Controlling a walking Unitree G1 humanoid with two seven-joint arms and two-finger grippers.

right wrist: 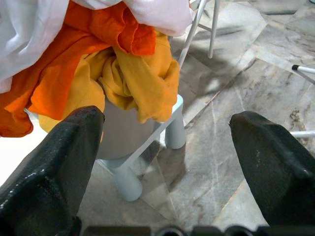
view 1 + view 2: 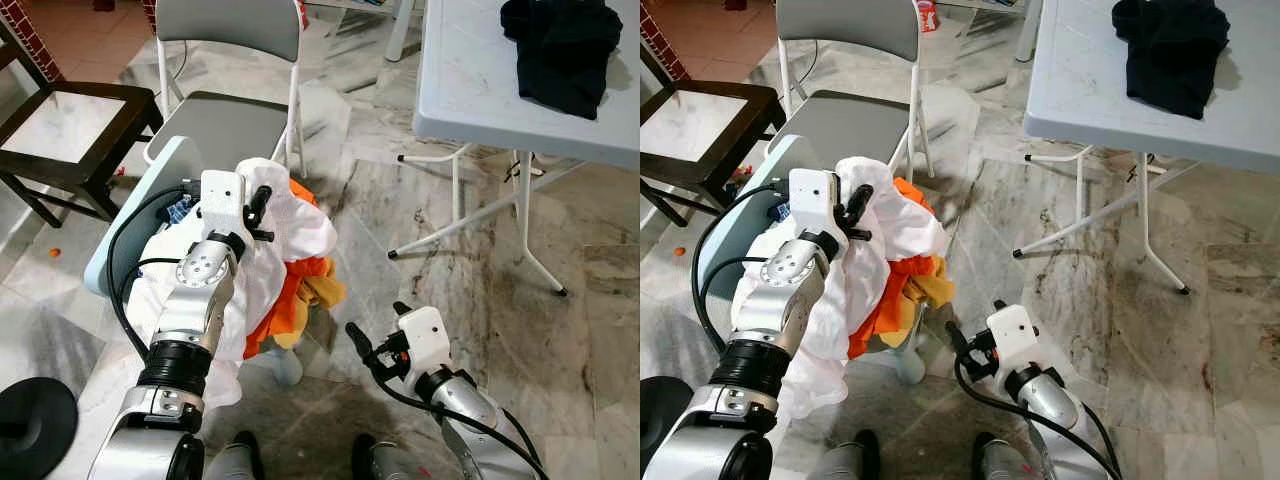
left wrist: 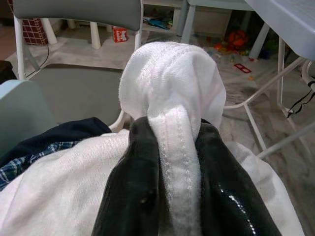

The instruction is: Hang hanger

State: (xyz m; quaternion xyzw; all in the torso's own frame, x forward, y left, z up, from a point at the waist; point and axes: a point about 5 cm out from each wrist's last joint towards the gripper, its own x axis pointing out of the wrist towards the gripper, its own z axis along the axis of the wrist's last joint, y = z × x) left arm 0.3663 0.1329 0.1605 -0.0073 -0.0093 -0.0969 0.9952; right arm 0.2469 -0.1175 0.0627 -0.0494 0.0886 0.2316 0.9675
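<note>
Left eye view: light grey desk (image 2: 470, 90) far ahead-right of both tools, black garment (image 2: 562, 50) heaped on it. Grey folding chair (image 2: 225, 120) just beyond the left tool (image 2: 258, 212). Left tool raised, fingers (image 3: 133, 187) pinched on a fold of white cloth (image 2: 300, 225); the cloth drapes beneath the arm. Orange garment (image 1: 74, 54) and yellow garment (image 1: 138, 78) hang beneath, over a pale stool (image 1: 147, 147). Right tool (image 2: 372, 340) low, jaws wide, holding nothing, just short of the yellow garment. Hanger not discernible.
</note>
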